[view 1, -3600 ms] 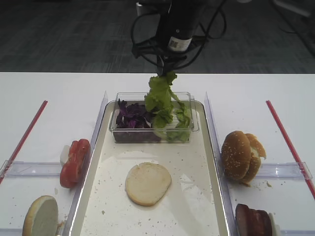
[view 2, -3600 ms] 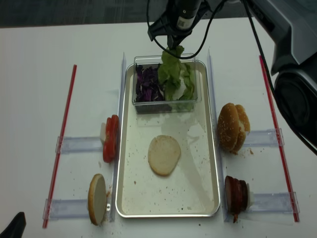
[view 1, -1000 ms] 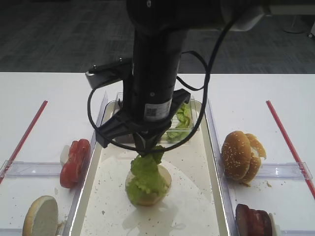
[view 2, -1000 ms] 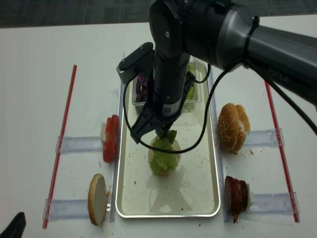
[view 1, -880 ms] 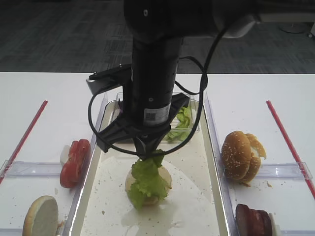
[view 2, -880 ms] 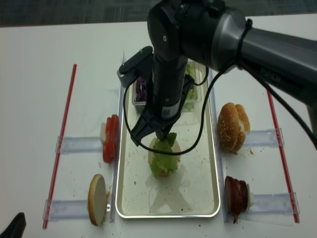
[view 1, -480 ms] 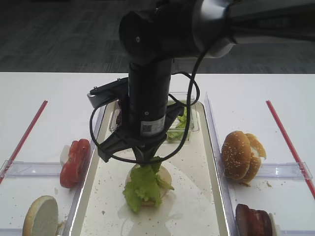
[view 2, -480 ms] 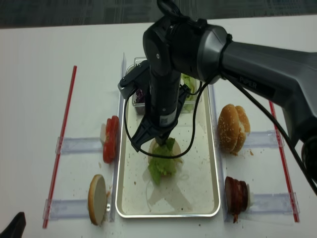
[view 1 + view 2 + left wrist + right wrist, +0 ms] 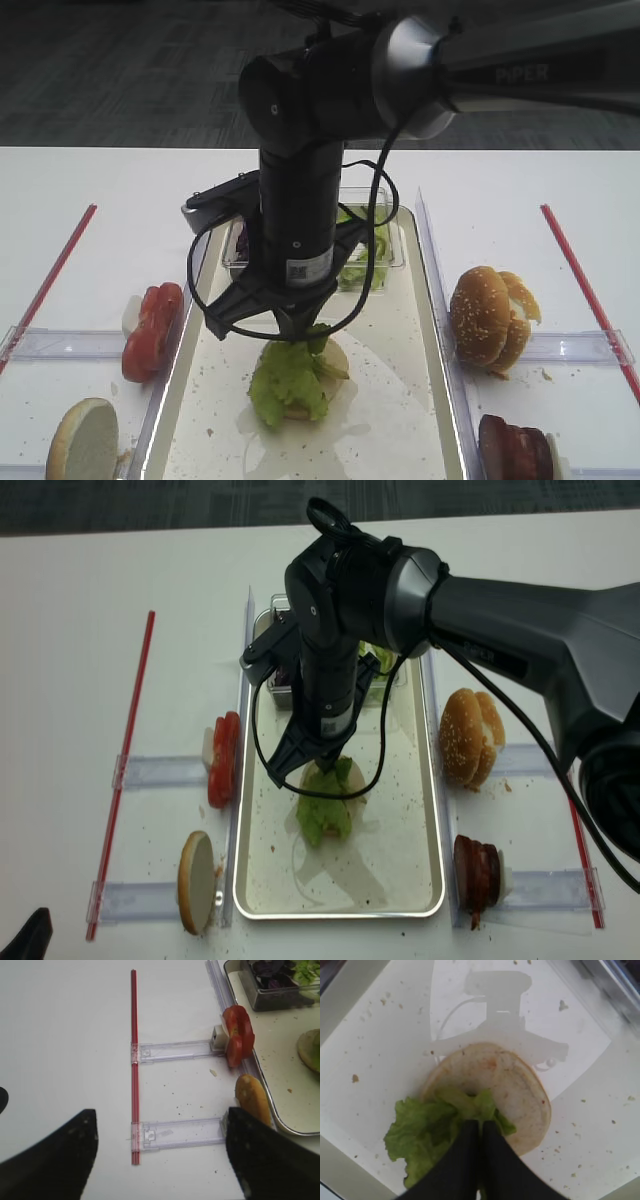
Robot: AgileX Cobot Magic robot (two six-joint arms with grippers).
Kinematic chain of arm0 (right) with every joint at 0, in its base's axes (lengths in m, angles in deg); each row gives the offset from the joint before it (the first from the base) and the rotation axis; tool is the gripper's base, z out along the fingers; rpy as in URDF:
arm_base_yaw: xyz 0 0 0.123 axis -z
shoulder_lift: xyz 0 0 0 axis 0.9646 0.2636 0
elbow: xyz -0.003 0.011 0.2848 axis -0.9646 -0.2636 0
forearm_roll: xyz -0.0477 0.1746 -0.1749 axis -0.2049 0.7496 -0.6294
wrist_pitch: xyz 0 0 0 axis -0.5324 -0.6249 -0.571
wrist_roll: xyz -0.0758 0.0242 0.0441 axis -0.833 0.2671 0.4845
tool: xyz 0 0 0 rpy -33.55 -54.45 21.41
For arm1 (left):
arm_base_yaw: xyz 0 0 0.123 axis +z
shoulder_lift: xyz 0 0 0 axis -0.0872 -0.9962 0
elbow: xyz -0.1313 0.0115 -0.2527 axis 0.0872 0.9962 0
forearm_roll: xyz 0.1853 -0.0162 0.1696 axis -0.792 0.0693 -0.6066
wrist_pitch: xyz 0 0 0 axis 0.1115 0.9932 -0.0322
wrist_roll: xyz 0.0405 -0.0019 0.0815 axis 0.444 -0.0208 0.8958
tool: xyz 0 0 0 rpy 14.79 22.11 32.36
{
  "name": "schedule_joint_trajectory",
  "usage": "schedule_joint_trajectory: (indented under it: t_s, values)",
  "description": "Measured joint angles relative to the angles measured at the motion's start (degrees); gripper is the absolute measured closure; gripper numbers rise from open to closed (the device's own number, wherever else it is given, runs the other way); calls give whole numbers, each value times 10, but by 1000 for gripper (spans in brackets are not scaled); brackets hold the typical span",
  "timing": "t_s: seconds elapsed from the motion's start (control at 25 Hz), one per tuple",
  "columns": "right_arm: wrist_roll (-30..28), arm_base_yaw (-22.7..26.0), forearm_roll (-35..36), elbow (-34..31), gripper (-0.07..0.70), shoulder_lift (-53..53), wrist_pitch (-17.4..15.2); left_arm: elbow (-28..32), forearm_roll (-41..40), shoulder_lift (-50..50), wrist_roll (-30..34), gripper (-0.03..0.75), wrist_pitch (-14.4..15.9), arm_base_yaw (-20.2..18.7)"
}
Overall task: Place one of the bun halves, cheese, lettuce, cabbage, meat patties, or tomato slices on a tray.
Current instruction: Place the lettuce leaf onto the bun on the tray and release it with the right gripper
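My right gripper (image 9: 481, 1125) is shut on the leafy part of a lettuce (image 9: 420, 1132) leaf. The leaf drapes over the front-left of a bun half (image 9: 515, 1085) lying cut face up on the tray (image 9: 380, 1035). From above, the right gripper (image 9: 318, 765) stands low over the lettuce (image 9: 325, 815) in the middle of the tray (image 9: 437, 810). My left gripper (image 9: 161, 1120) hangs open over the table left of the tray, holding nothing. Tomato slices (image 9: 224, 760), bun halves (image 9: 472, 738) and meat patties (image 9: 478, 875) stand beside the tray. Cabbage (image 9: 272, 970) fills part of the tub. No cheese is in view.
A clear tub (image 9: 365, 255) with more lettuce sits at the tray's far end, behind the arm. Clear holders (image 9: 175, 1132) flank the tray, one with a bun half (image 9: 252, 1105) on edge. Red strips (image 9: 133, 1060) run along both outer sides of the table.
The right gripper has sunk lower and moved from over the tub to over the bun half. The lettuce has been carried from above the tub onto the bun half, still held.
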Motion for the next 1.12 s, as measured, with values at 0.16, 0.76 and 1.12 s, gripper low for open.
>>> schedule_joint_trajectory:
  t_s: [0.16,0.76,1.12]
  values:
    - [1,0,-3,0,582,1,1,0,0,0,0,223,0,0]
    - [3,0,-35,0,417,1,23,0,0,0,0,223,0,0]
    - [2,0,-35,0,194,1,37,0,0,0,0,223,0,0]
